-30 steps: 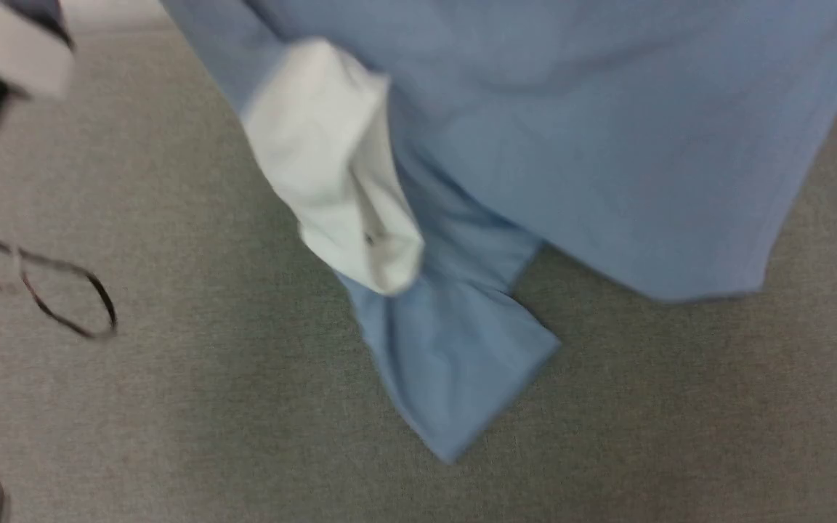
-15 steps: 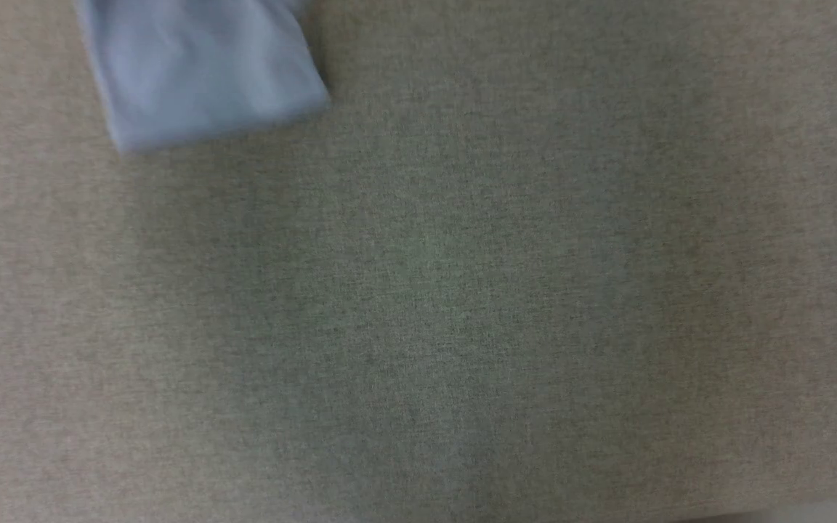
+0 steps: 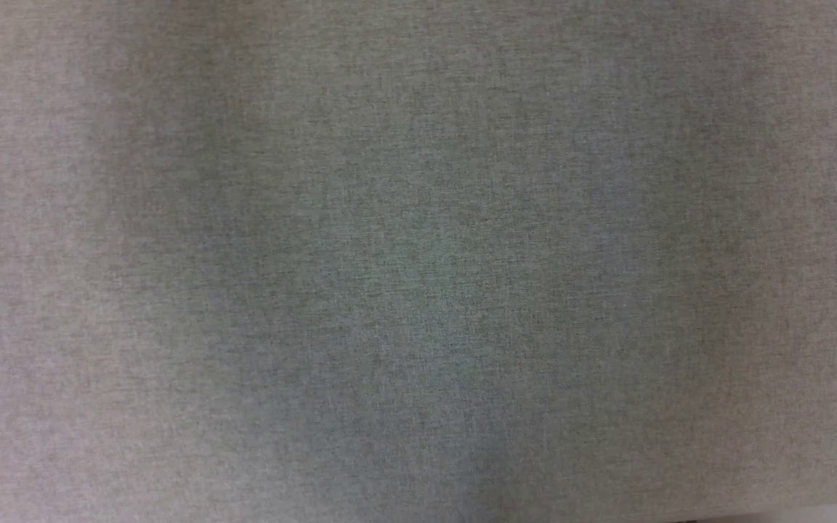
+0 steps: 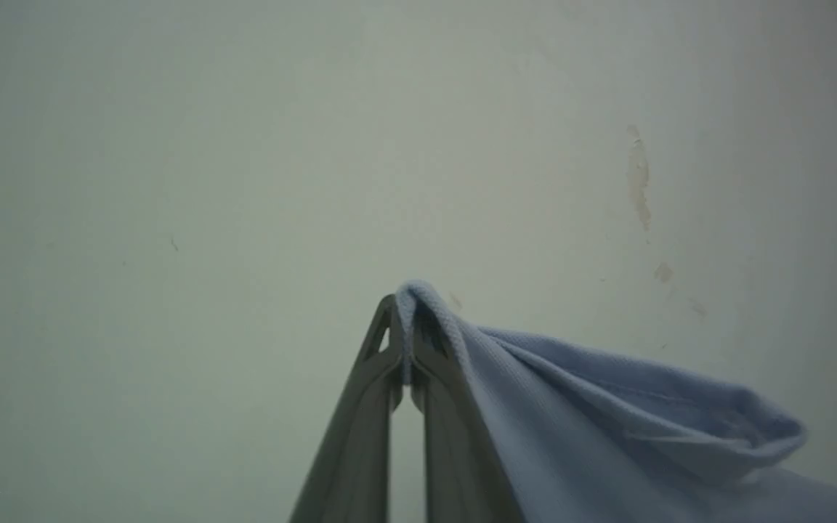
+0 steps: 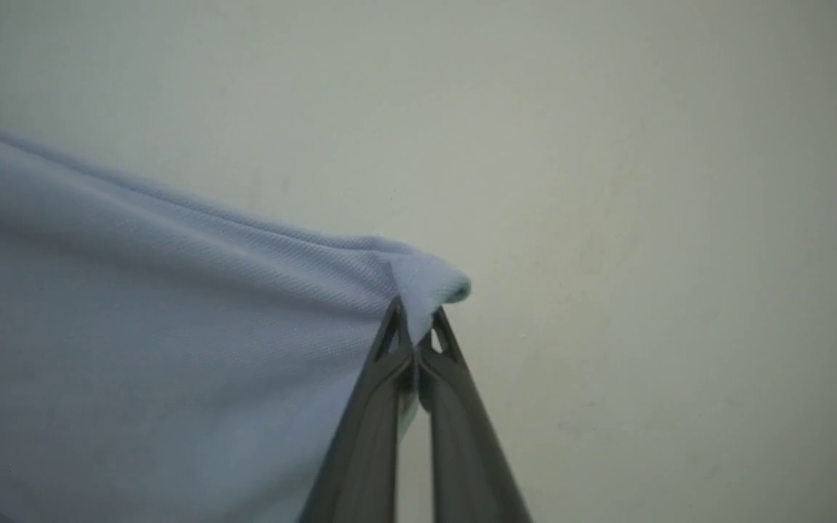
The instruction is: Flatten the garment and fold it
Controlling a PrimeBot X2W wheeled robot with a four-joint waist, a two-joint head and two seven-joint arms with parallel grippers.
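Gripping light blue garment (image 5: 171, 327) edges, both clamped: left pincer (image 4: 405, 327), right pincer (image 5: 415, 330).

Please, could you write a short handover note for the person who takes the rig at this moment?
Left gripper: shut on an edge fold of the light blue garment.
Right gripper: shut on another edge of it.
The garment hangs from both grippers, before a pale wall. The head camera looks at the grey cloth surface.
Done: two-point grip, garment lifted.
Left: lay it flat, then fold.
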